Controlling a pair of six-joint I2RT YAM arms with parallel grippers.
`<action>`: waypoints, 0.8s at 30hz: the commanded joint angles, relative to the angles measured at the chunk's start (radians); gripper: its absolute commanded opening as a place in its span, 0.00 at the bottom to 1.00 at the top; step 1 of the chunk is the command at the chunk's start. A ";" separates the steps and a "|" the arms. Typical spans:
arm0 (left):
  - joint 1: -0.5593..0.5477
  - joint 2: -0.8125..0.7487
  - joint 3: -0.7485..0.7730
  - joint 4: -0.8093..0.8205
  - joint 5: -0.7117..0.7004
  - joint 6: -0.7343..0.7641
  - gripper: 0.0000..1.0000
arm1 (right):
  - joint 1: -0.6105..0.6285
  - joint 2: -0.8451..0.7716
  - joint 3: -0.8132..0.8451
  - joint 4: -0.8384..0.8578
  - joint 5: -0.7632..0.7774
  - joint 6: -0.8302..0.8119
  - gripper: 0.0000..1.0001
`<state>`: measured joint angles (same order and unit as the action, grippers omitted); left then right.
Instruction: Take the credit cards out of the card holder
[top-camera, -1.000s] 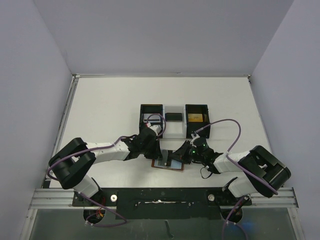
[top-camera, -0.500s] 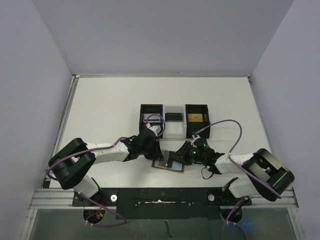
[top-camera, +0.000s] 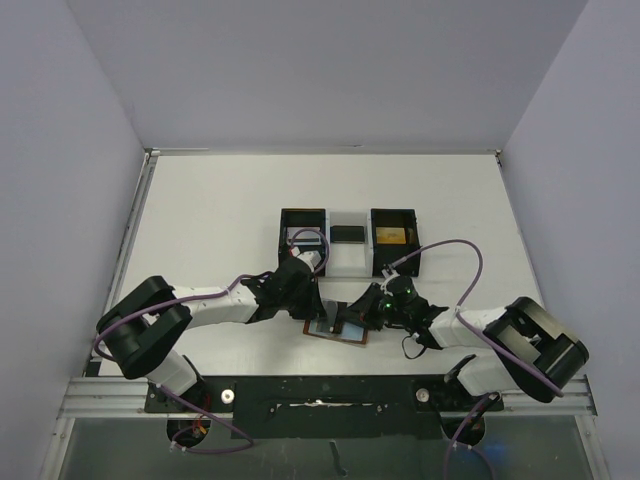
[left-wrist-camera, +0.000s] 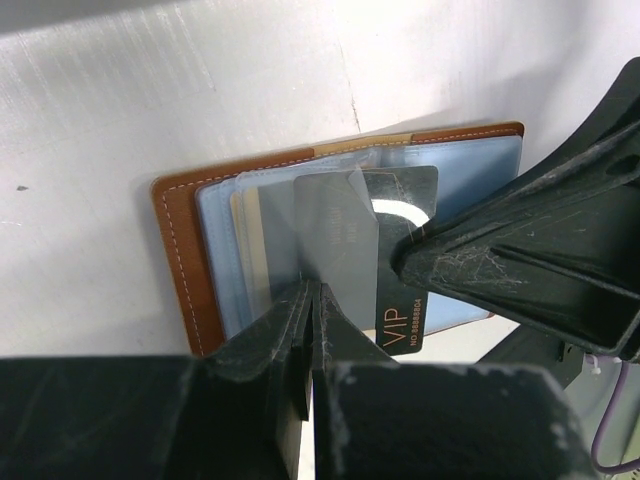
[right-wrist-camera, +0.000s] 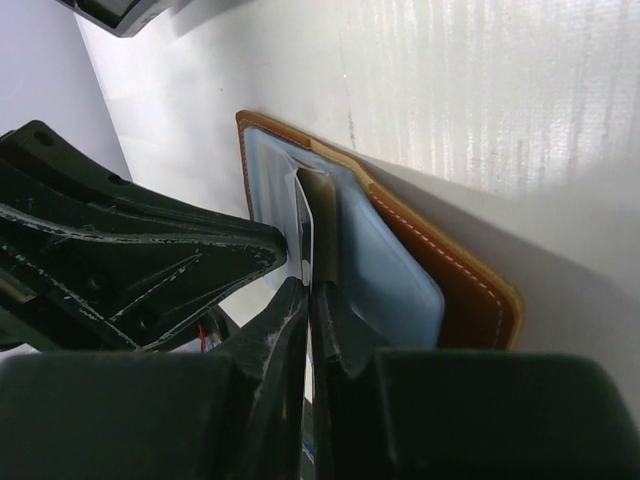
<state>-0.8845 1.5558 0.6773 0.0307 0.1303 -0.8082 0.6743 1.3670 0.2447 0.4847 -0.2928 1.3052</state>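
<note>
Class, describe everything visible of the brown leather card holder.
The brown leather bifold card holder lies open on the white table, pale stitching along its edge, blue-grey pockets and a clear sleeve facing up. A black VIP card sticks partly out. The shut left tool and right tool meet at its pockets.

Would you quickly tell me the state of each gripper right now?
Left gripper: closed on the clear sleeve.
Right gripper: closed on the black card.
</note>
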 joint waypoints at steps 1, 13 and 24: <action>-0.007 -0.012 -0.009 -0.039 -0.007 0.007 0.01 | -0.001 -0.051 0.008 -0.006 0.013 -0.009 0.04; -0.008 -0.009 -0.016 0.003 0.004 -0.046 0.00 | 0.010 -0.023 0.001 0.060 0.008 0.009 0.14; -0.007 -0.017 -0.042 -0.005 0.010 -0.048 0.00 | 0.009 0.036 0.007 0.122 -0.025 -0.011 0.18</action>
<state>-0.8841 1.5517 0.6598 0.0532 0.1387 -0.8570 0.6758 1.3937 0.2443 0.5159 -0.3058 1.3022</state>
